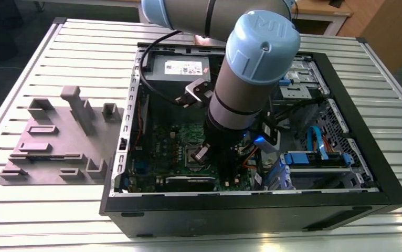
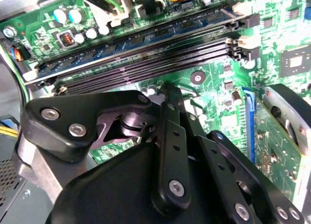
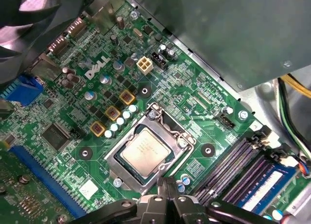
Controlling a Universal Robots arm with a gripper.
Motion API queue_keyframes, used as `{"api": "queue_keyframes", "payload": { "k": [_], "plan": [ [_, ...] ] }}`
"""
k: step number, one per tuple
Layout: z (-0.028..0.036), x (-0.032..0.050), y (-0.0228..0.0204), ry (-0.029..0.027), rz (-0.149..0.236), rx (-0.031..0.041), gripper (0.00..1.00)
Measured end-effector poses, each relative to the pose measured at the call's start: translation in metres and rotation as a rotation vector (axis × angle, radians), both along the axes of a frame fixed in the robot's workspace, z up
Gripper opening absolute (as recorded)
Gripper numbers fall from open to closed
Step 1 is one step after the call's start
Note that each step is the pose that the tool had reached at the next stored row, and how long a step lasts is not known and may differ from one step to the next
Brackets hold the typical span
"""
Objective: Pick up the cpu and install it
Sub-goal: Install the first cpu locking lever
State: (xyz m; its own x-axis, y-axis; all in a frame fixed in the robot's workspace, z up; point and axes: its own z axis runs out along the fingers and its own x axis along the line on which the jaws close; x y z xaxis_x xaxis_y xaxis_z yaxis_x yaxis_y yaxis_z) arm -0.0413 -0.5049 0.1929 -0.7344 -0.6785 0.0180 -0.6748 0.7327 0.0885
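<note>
The cpu [image 3: 146, 150], a small silvery square chip with a paler rim, lies flat inside the metal-framed socket [image 3: 182, 137] on the green motherboard [image 3: 63, 112] in the first wrist view. My gripper [image 3: 165, 184] hovers just beside the socket's edge, its black fingers pressed together with nothing between them. In the second wrist view the gripper [image 2: 170, 90] points down at the board close to the memory slots [image 2: 146, 63]. In the exterior view the arm reaches down into the open computer case [image 1: 257, 210], with the gripper [image 1: 201, 156] low over the board.
A grey plastic tray [image 1: 47, 142] with upright blocks lies on the slatted table [image 1: 47, 220] at the exterior view's left of the case. Inside the case are a power supply [image 1: 180, 68], blue cables [image 1: 313, 136] and drive bays. Case walls surround the arm.
</note>
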Motion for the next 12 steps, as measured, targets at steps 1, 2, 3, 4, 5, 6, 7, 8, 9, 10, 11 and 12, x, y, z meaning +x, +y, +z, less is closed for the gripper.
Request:
{"api": "queue_keyframes", "payload": {
  "k": [1, 2, 3, 4, 5, 6, 7, 8, 9, 10, 11, 12],
  "plan": [
    [0.0029, 0.0, -0.0001, 0.0004, 0.0, -0.0009, 0.1],
    [0.0052, 0.0, -0.0001, 0.0003, 0.0, -0.0005, 0.1],
    [0.0074, 0.0, -0.0001, 0.0003, 0.0, -0.0006, 0.1],
    [0.0099, 0.0, -0.0001, 0.0004, 0.0, -0.0008, 0.1],
    [0.012, 0.0, -0.0001, 0.0004, 0.0, -0.0008, 0.1],
    [0.0131, 0.0, -0.0001, 0.0005, 0.0, -0.0009, 0.1],
    [0.0131, 0.0, -0.0001, 0.0003, 0.0, -0.0005, 0.1],
    [0.0131, 0.0, -0.0001, 0.0003, 0.0, -0.0005, 0.1],
    [0.0131, 0.0, -0.0001, 0.0003, 0.0, -0.0005, 0.1],
    [0.0132, 0.0, -0.0001, 0.0003, 0.0, -0.0004, 0.1],
    [0.0132, -0.0003, -0.0001, 0.0002, 0.0, -0.0006, 0.1],
    [0.0133, -0.0019, -0.0001, -0.0006, 0.0, -0.0009, 0.1]
  ]
}}
